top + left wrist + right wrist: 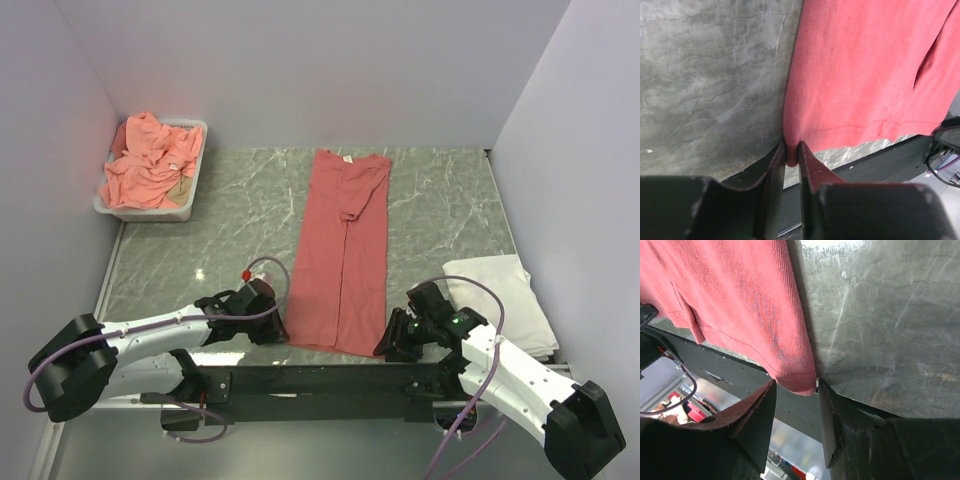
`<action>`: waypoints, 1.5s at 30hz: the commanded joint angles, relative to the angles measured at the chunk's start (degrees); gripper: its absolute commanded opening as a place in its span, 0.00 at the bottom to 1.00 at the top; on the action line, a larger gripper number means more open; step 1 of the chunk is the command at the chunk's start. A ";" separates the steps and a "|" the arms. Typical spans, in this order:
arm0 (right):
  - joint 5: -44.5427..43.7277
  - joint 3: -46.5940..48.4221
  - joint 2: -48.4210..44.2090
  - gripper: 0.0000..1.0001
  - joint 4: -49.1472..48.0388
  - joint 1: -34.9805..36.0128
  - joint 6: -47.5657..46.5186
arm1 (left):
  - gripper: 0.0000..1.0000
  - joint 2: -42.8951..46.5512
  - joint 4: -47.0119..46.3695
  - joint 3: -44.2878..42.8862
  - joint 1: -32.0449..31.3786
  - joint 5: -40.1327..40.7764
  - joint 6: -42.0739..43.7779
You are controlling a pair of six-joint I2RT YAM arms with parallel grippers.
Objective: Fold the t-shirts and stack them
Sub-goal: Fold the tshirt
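Red shirt (338, 255) hem | left jaws pinching its left corner | right jaws open astride right corner

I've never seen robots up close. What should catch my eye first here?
A long red t-shirt lies folded lengthwise down the middle of the marbled table, with a black claw at each near corner: the left claw pinches the hem, the right claw stands open around it. At the far left, a white tray holds crumpled pink shirts; a folded white garment lies near right.
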State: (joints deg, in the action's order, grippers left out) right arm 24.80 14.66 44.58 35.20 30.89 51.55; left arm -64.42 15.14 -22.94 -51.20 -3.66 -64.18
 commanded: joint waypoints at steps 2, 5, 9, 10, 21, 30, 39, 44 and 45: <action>-3.70 -1.03 0.69 0.46 1.89 0.57 -0.13 | 0.19 -0.70 -0.11 1.58 -0.48 -0.73 -0.06; -5.02 -0.42 1.21 0.46 1.28 0.48 -0.05 | 0.14 -0.44 -0.11 1.76 -0.92 -0.91 -0.33; -6.51 0.37 1.92 0.41 0.75 0.48 -0.48 | 0.05 0.09 0.42 1.76 -2.14 -0.56 -1.20; -6.69 0.55 1.83 0.38 0.75 0.48 -0.66 | 0.02 0.26 0.59 1.76 -2.58 -0.47 -1.47; -7.04 3.62 -1.77 0.03 7.76 0.57 -4.08 | 0.01 3.34 3.49 0.35 -9.71 1.90 -7.01; -11.71 17.68 0.41 0.00 12.01 0.57 -9.18 | 0.01 -0.70 7.28 -12.03 -6.12 4.81 0.18; -17.14 25.85 12.28 0.00 -2.32 0.74 -8.22 | 0.01 -10.71 1.39 -22.05 2.93 2.43 6.35; -24.26 30.60 20.80 0.00 -7.86 0.57 -8.31 | 0.01 -16.78 -2.47 -26.10 6.11 2.34 6.00; -25.75 31.39 22.12 0.00 -8.39 0.66 -8.48 | 0.01 -17.66 -3.70 -26.71 6.90 2.86 5.83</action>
State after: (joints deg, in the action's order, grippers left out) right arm 5.91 42.35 63.88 32.53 31.27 43.79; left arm -80.47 16.29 -46.50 -45.58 -1.28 -59.59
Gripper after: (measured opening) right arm 0.011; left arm 0.023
